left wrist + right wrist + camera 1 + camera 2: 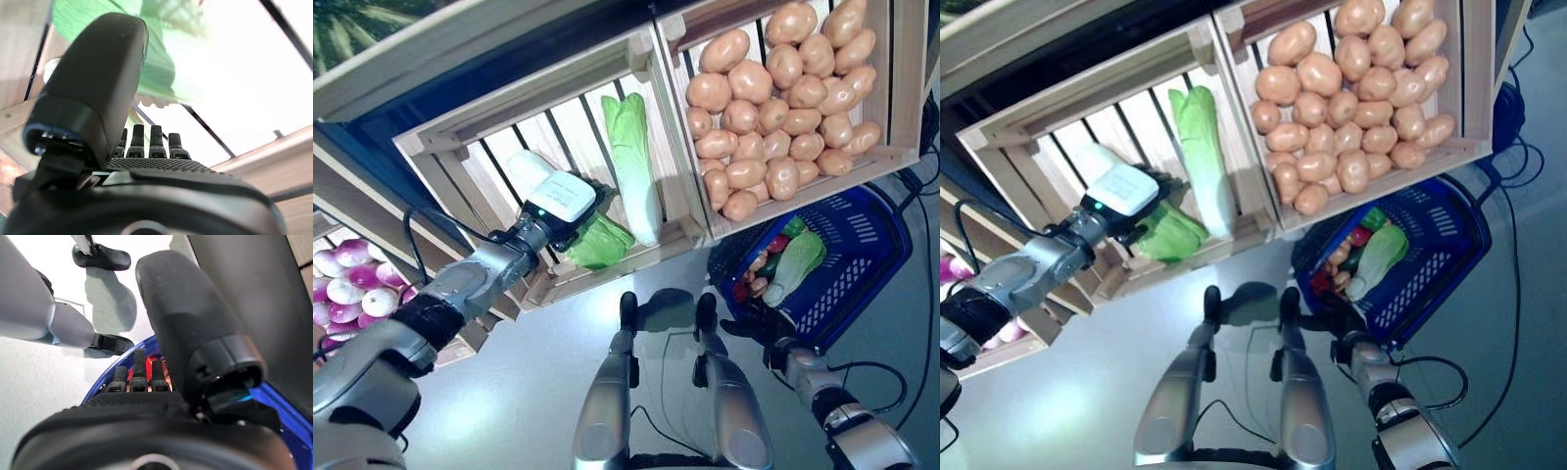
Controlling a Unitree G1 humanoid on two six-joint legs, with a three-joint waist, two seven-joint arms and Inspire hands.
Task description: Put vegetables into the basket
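Reaching in from the lower left of the left eye view, the left hand [570, 217] sits inside the pale slatted wooden crate [440, 145] that fills the upper middle of the frame. Its dark fingers [146, 143] lie against a crumpled bright-green leafy vegetable [599, 243] at the crate's lower edge. In the left wrist view they stand fairly straight in a row with the green leaf just past them, so the hand looks spread rather than clamped, though the close angle leaves this uncertain. Just right of the hand, a long pale-green cabbage with a white stalk [632, 162] runs lengthwise from the crate's back toward its lower front edge, leafy end uppermost in the frame. Farther right is a second wooden crate heaped with tan potatoes [773, 98]. Below it, at centre right, the blue plastic mesh basket [862, 255] already holds several vegetables, and the right hand [756, 327] is open at its near rim, fingers extended over the edge. The left hand is plainly the nearer one to both greens; the basket lies to its lower right, well apart.
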